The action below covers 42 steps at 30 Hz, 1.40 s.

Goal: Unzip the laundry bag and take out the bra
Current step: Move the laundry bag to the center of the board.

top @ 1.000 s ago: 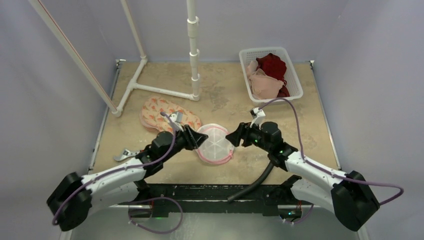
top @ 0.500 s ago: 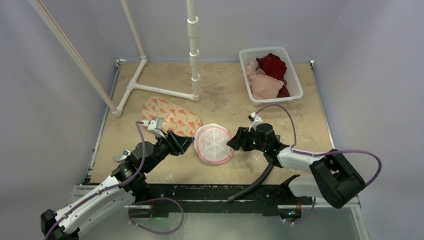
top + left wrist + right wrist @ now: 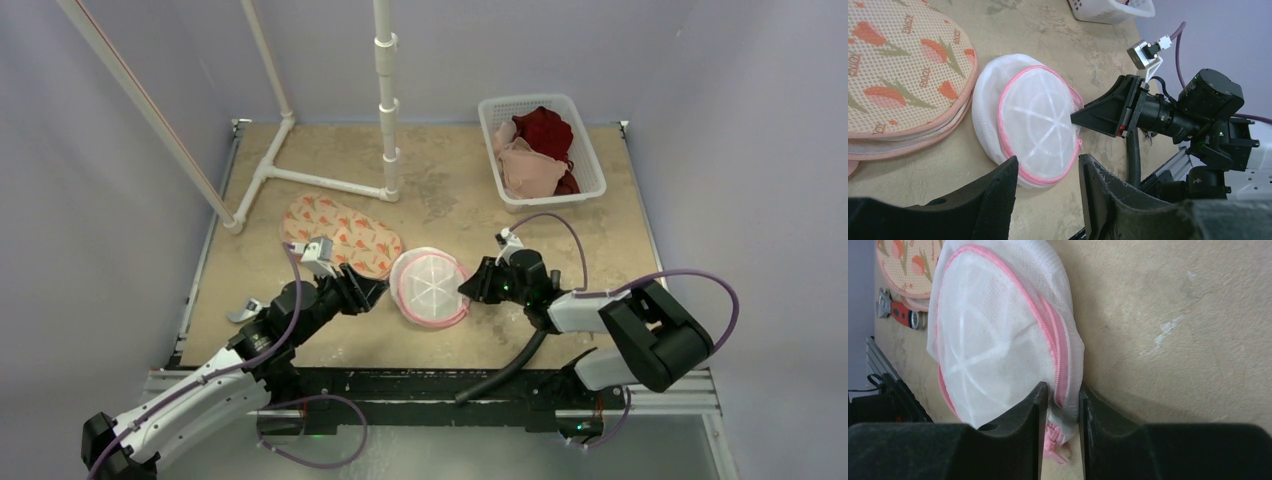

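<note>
Right wrist view gave you the closest look at the laundry bag (image 3: 993, 340), a round white mesh disc edged by a pink zipper (image 3: 1048, 335). The mesh was too milky for you to make out anything inside. Your right gripper (image 3: 1060, 390) had its two fingers pinched onto the bag's rim, with the pink band and a fold of mesh filling the narrow gap between them. A scrap of pink hung under the fingertips, and you could not tell whether it was the zipper pull. The bag's lower part was hidden behind the fingers.

The top external camera showed you what the wrists could not. The laundry bag (image 3: 430, 288) lay flat on the table (image 3: 440, 180) toward its near edge, between the two arms. The right gripper (image 3: 468, 288) was at its right edge and the left gripper (image 3: 372, 288) just beside its left edge. From up there the grip itself was too small to judge.

Your left wrist camera showed the left gripper (image 3: 1048, 160) with fingers spread and holding nothing, the bag's near rim just beyond them. It also showed the right gripper (image 3: 1074, 116) at the right rim.

A tulip-print pouch (image 3: 340, 232) lay right up against the bag's left side. At the back right, a white basket (image 3: 590, 150) held red and beige garments (image 3: 530, 165), too crumpled for you to identify. A red-handled tool (image 3: 898, 315) showed only partly at the right wrist view's edge.
</note>
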Each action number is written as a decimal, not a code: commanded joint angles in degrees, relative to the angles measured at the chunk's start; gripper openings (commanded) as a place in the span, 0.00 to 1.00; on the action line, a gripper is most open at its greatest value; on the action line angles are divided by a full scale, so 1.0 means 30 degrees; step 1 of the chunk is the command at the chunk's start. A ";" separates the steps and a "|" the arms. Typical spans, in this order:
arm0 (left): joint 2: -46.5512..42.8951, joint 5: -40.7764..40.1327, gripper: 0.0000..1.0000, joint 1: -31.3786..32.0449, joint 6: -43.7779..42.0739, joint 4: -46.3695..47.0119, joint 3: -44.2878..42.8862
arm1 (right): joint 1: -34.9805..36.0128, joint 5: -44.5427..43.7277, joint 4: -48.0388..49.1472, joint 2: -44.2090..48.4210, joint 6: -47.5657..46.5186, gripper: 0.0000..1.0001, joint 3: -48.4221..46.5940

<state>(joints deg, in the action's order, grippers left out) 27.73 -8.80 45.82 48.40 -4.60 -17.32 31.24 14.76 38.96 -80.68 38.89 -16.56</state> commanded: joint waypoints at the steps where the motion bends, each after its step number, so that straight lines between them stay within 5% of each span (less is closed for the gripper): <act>1: 0.0510 -0.0173 0.47 0.0043 -0.0275 0.0580 -0.0342 | -0.0424 -0.1285 0.1039 -0.0303 0.0333 0.28 0.0216; 10: 0.1132 -0.0661 0.46 0.0031 -0.0590 0.0491 -0.0430 | -0.0879 -0.2376 0.1028 -0.0063 0.1114 0.18 0.0000; 27: 0.0999 -0.1420 0.46 0.0040 -0.1079 -0.0455 -0.0710 | -0.3067 -0.3374 -0.0667 -0.0208 0.0596 0.20 -0.1814; 30: 0.0763 -0.1567 0.46 0.0048 -0.1108 -0.0720 -0.0712 | -0.3076 -0.3423 -0.1212 0.0171 0.0301 0.26 -0.1863; 36: 0.0690 -0.1572 0.46 0.0032 -0.1242 -0.0986 -0.0936 | -0.3010 -0.4238 -0.4330 0.3869 -0.0763 0.63 -0.2540; 39: 0.0722 -0.1651 0.47 0.0020 -0.1450 -0.1256 -0.1297 | -0.3005 -0.4100 -0.6531 0.5977 -0.1655 0.66 -0.3471; 42: 0.0782 -0.2045 0.47 0.0006 -0.1672 -0.1647 -0.1732 | -0.2952 -0.0985 -0.5803 0.6677 -0.2400 0.59 -0.4099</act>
<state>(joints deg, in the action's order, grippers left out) 30.04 -12.95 45.82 45.39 -8.78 -18.68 22.37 4.25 23.38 -63.92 36.27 -24.53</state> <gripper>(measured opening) 0.465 0.637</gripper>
